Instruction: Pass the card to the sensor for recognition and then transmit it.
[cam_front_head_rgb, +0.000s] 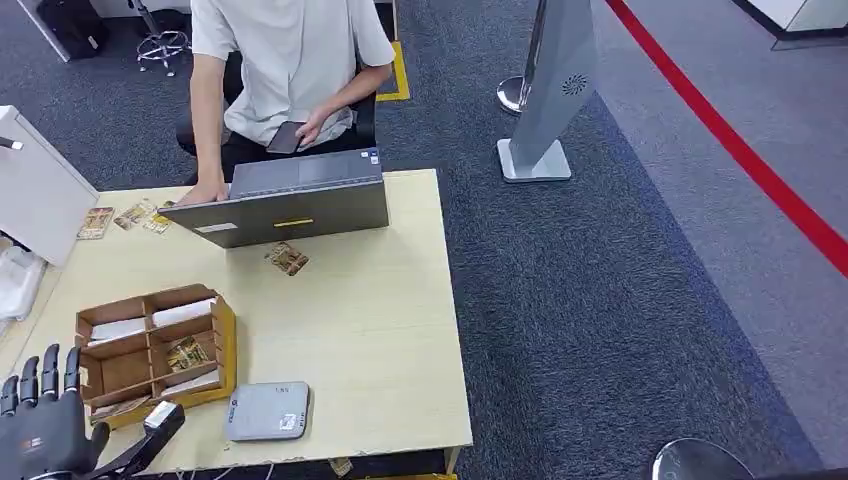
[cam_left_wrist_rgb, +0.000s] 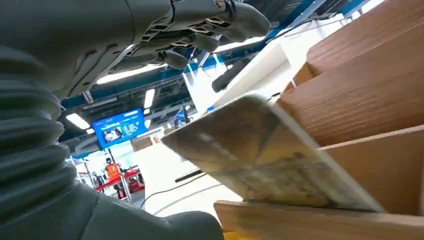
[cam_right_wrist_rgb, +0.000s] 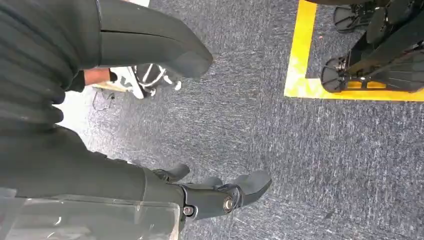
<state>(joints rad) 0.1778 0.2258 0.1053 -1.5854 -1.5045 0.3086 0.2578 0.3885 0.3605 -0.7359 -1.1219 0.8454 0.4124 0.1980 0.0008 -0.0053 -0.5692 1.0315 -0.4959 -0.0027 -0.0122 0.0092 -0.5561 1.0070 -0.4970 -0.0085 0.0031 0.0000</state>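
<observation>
The left hand (cam_front_head_rgb: 40, 415) is hovering at the near left corner of the table (cam_front_head_rgb: 380, 330), just beside the wooden box (cam_front_head_rgb: 155, 350). Its fingers (cam_front_head_rgb: 45, 375) are standing straight and apart, with the thumb (cam_front_head_rgb: 160, 420) reaching toward the box's near edge; it is holding nothing. In the left wrist view a card (cam_left_wrist_rgb: 260, 155) is leaning tilted against a box divider (cam_left_wrist_rgb: 360, 100), near the hand but not yet gripped. More cards are lying in the box compartments, one loose card (cam_front_head_rgb: 288, 258) is lying beside the laptop (cam_front_head_rgb: 290, 200), and a few more (cam_front_head_rgb: 125, 217) are lying at the far left.

The sensor (cam_front_head_rgb: 267, 411), a grey flat pad, is sitting just right of the box at the near edge.

The right hand (cam_right_wrist_rgb: 215, 192) is hanging over the carpet, fingers loosely curled, holding nothing.

A person (cam_front_head_rgb: 285, 60) is sitting behind the laptop, holding a phone (cam_front_head_rgb: 286, 137).

Judged step: picking the card. Doing it well likely means bringing thumb and fingers onto the card's free upper edge, pinching firmly, and lifting straight out so the divider is not caught.
</observation>
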